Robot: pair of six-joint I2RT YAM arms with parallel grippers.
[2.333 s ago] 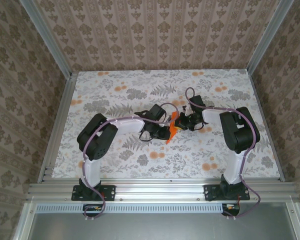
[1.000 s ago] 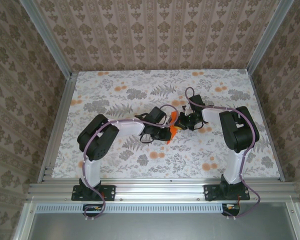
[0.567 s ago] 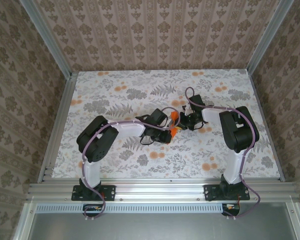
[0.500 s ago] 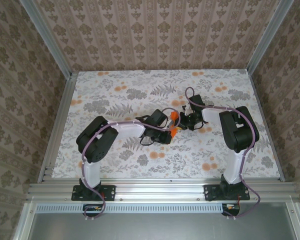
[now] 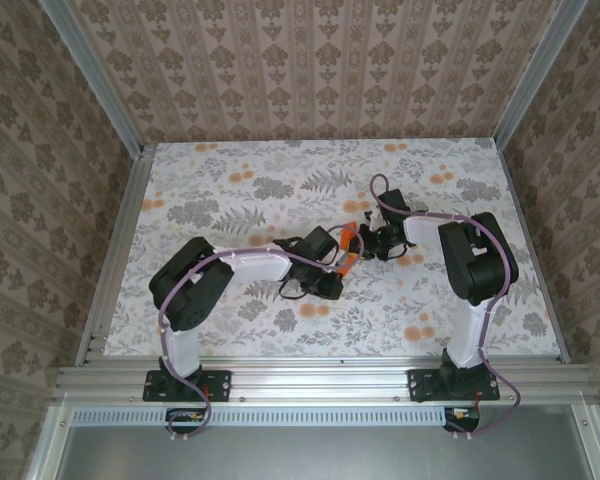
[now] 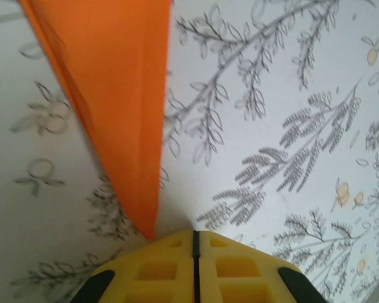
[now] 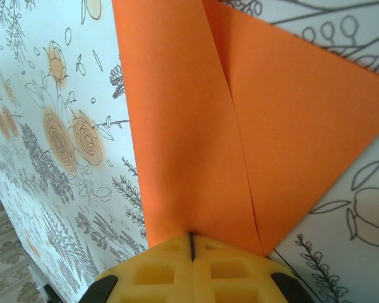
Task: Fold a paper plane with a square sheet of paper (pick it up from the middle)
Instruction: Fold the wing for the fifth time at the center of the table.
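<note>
Around the work: a counter (image 5: 230, 190) printed with grey leaves and pale orange flowers, fenced by aluminium rails (image 5: 110, 250) and backed by damask wallpaper (image 5: 310, 70). Two black-and-white arms reaching inward from the near edge, purple cables (image 5: 400, 205) looped along them, wrists nearly meeting at mid-counter.

Between those wrists: the orange paper (image 5: 351, 235), thin, matte, bright and saturated. Mostly covered from above by the black wrist housings, with two small slivers peeping out, one by the right end effector (image 5: 362, 240), the other by the left end effector (image 5: 340, 268).

Much plainer from the right wrist: a broad folded panel with crisp straight edges, one sharp crease down its length and a triangular layer lapped beside it, all narrowing into the seam between yellow, waffle-moulded fingers (image 7: 151, 271). Right end effector clenched on the orange paper, pads pressed tight.

From the left wrist, slightly blurred: the same paper as a long blade coming down from the upper left and tapering to a point just beside the yellow fingers (image 6: 234, 265). Left end effector clenched as well, pads flush along a dark line, the paper's tip lying at one finger's outer shoulder rather than in that line. Cannot tell whether any of it is pinched there.
</note>
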